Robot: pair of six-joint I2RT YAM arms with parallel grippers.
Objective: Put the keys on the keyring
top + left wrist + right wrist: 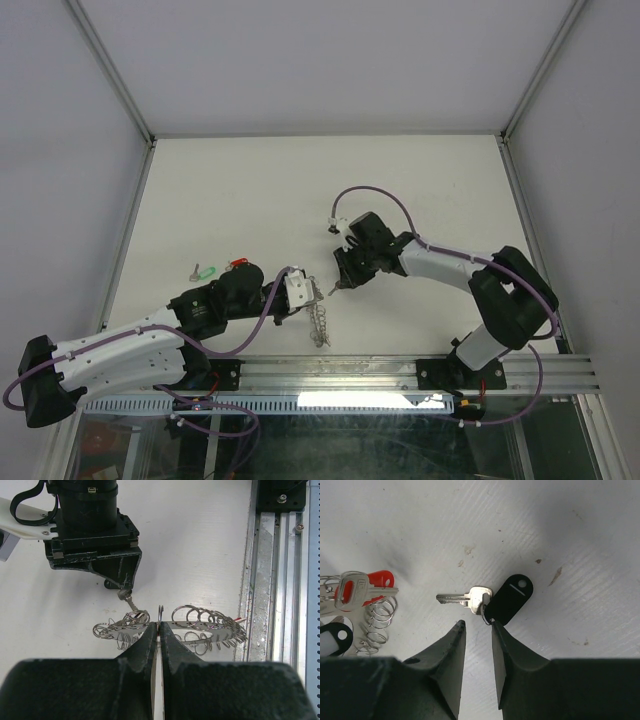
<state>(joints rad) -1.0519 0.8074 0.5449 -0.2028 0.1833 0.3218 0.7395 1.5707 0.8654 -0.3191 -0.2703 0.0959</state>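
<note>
Just beyond my right gripper (477,624), parted and empty, the silver black-tagged key (482,600) lies crosswise, blade toward the grey fringed metal keyring (195,626) clamped in my left gripper (159,626).

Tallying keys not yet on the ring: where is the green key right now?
In the top view, the green key lies on the left side of the table, just left of the red key and beyond the left arm.
</note>
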